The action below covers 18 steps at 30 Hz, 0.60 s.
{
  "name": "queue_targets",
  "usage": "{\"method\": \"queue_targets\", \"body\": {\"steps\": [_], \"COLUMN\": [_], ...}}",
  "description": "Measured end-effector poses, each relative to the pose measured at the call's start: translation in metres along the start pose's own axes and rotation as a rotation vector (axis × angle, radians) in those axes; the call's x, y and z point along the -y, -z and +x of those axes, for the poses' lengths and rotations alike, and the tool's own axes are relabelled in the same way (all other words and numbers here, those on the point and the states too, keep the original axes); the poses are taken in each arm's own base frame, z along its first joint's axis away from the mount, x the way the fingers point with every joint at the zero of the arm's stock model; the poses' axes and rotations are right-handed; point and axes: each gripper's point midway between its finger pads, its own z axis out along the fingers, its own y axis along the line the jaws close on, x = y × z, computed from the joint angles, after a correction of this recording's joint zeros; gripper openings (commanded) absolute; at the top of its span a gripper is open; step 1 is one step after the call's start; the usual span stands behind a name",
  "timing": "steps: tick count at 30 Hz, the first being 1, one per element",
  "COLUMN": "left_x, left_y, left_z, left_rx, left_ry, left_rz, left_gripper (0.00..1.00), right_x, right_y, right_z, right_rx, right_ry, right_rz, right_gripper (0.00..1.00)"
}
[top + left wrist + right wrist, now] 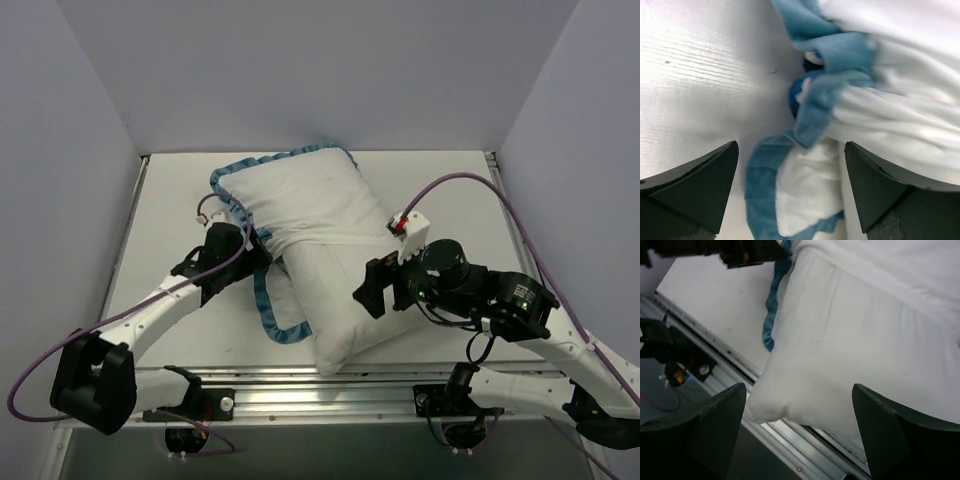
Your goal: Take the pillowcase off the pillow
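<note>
Pillow half out of pillowcase
Both fingers wide: left (790,190) over the pillowcase (810,115) trim, right (797,435) over the pillow (850,355).

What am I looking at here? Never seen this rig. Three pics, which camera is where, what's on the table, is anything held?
Two robot arms are bolted at the near edge of a white table. The wide picture comes from a fixed camera above and behind them, with the left arm on the left. The other two come from a camera on each wrist, and the dark wedges at the bottom of those are that hand's own fingers.

On the table lies a plump white pillow, partly out of its pillowcase, which shows white with a blue ruffled trim.

The left hand is open over the bunched blue trim. The right hand is open in the air above the pillow. Neither is gripping anything: both sets of fingers stand apart.
</note>
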Motion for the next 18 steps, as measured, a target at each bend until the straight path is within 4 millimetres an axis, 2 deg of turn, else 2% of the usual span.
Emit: {"method": "queue_targets", "body": {"steps": [3,5,8,11,13,14,16,18], "left_x": [0.015,0.026,0.044,0.055,0.056,0.056,0.057,0.058], "left_y": [0.036,0.058,0.08,0.082,0.072,0.065,0.051,0.035], "left_z": [-0.013,-0.014,0.0,0.02,0.032,0.037,0.046,0.049], "left_rx": [0.054,0.078,0.063,0.011,-0.034,-0.057,-0.098,-0.133], "left_ry": [0.024,0.034,0.02,-0.01,-0.03,-0.038,-0.053,-0.067], "left_rz": [0.072,0.123,0.191,0.216,0.199,0.186,0.154,0.123], "left_gripper": [0.94,0.94,0.94,0.94,0.94,0.94,0.94,0.94], "right_x": [0.021,0.042,0.085,0.14,0.171,0.181,0.176,0.159], "right_y": [0.006,0.004,-0.006,-0.027,-0.045,-0.055,-0.075,-0.09], "right_z": [-0.025,-0.032,-0.033,-0.012,0.02,0.041,0.068,0.081], "right_rx": [0.095,0.126,0.129,0.067,-0.022,-0.081,-0.155,-0.181], "right_ry": [-0.016,-0.04,-0.099,-0.191,-0.256,-0.29,-0.319,-0.332], "right_rz": [0.13,0.243,0.414,0.553,0.605,0.603,0.534,0.444], "right_gripper": [0.92,0.94,0.94,0.88,0.84,0.83,0.82,0.82]}}
